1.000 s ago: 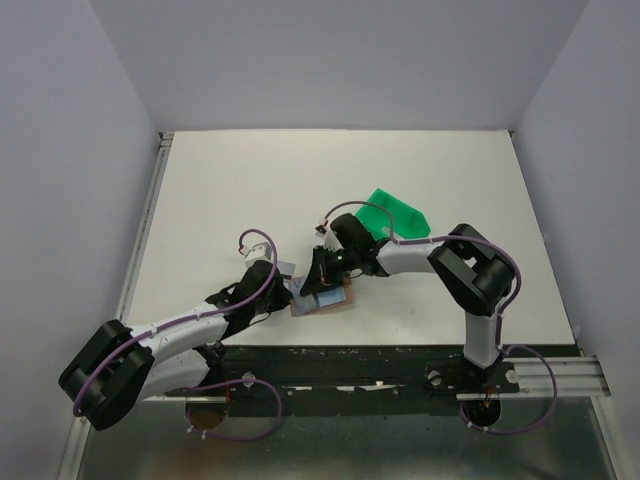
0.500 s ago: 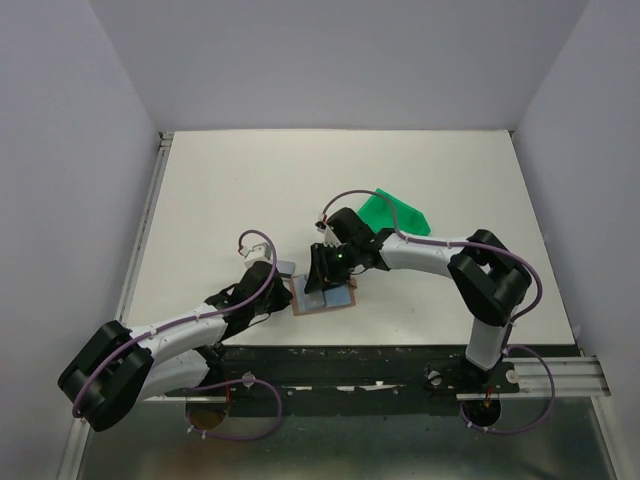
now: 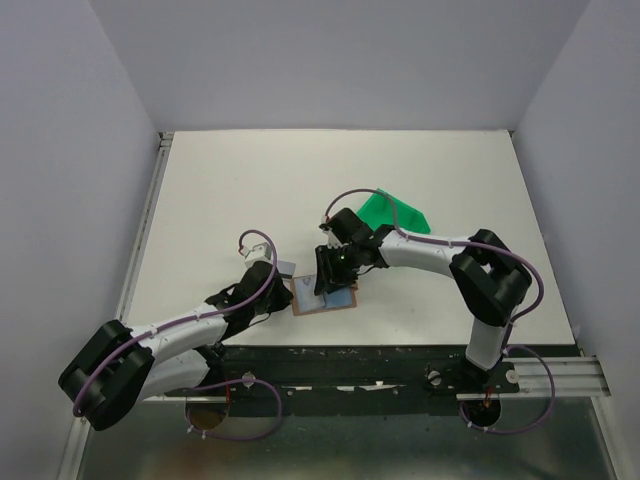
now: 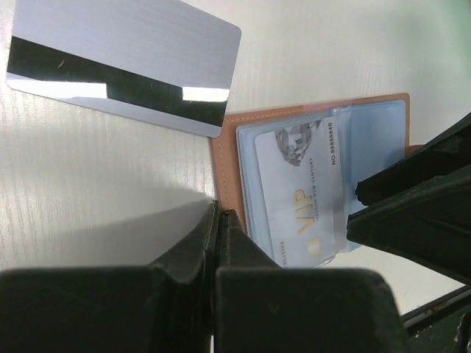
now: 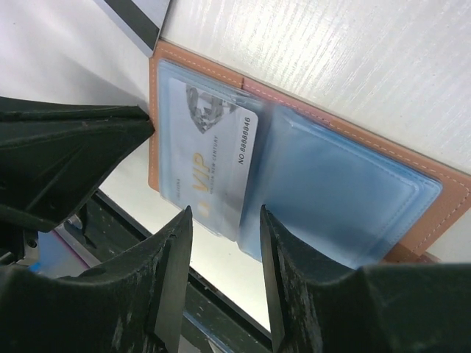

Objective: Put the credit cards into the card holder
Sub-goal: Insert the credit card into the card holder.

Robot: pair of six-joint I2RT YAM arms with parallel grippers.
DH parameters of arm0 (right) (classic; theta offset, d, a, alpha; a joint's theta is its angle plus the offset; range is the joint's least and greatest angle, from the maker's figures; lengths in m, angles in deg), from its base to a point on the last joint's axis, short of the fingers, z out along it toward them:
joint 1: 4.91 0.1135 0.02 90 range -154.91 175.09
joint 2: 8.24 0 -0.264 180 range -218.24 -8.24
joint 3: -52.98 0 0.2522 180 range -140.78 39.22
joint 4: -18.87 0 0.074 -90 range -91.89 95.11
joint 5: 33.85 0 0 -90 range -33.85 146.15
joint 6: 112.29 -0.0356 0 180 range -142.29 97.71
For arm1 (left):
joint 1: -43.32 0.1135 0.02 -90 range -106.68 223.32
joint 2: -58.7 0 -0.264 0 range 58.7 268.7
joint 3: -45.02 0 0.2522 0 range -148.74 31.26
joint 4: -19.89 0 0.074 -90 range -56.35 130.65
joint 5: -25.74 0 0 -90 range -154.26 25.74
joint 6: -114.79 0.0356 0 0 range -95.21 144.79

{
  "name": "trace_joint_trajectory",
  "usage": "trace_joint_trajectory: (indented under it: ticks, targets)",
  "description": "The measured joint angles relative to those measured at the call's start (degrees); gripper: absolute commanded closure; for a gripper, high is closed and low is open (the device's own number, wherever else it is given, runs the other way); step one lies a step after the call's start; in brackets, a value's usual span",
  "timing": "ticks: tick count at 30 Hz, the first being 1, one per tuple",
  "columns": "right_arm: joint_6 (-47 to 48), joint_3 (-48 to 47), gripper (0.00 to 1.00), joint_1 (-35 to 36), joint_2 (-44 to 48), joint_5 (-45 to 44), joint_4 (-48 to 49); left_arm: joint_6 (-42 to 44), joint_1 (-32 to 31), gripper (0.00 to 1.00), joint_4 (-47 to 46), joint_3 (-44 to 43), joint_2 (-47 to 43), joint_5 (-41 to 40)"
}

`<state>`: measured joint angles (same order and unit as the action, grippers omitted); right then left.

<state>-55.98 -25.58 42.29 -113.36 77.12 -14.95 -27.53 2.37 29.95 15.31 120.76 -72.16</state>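
Two cards are in play. One, a pale blue VIP card (image 5: 210, 154), lies in the left clear sleeve of the card holder (image 5: 441, 213), which is spread open on the table (image 3: 230, 190) near the front edge. Its numbered edge seems to stand slightly out toward the fold, though I cannot tell how deep it sits. The other, a silver card (image 4: 125, 62) with a black stripe, lies flat just beside the holder's corner, outside it. The left gripper (image 4: 218, 213) is closed tight on the holder's edge, its tips pressing the leather border, likely to pin the holder against sliding. The right gripper (image 5: 224, 217) hangs over the VIP card with jaws moderately apart, gripping nothing, placed to nudge that card home or fetch the silver one
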Motion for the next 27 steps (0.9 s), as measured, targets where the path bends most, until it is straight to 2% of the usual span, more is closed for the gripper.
trace_joint_trajectory:
  ticks: [20, 27]
  targets:
    - [0.3, -3.6, 0.52, 1.1, -4.3, 0.8, -0.2, 0.0, 0.0, 1.00, -0.9, 0.0, 0.5, 0.7]
    - [-0.5, -3.6, 0.52, 1.5, -5.0, 3.6, 0.6, 0.0, 0.0, 1.00, -1.0, 0.0, 0.7, 0.8]
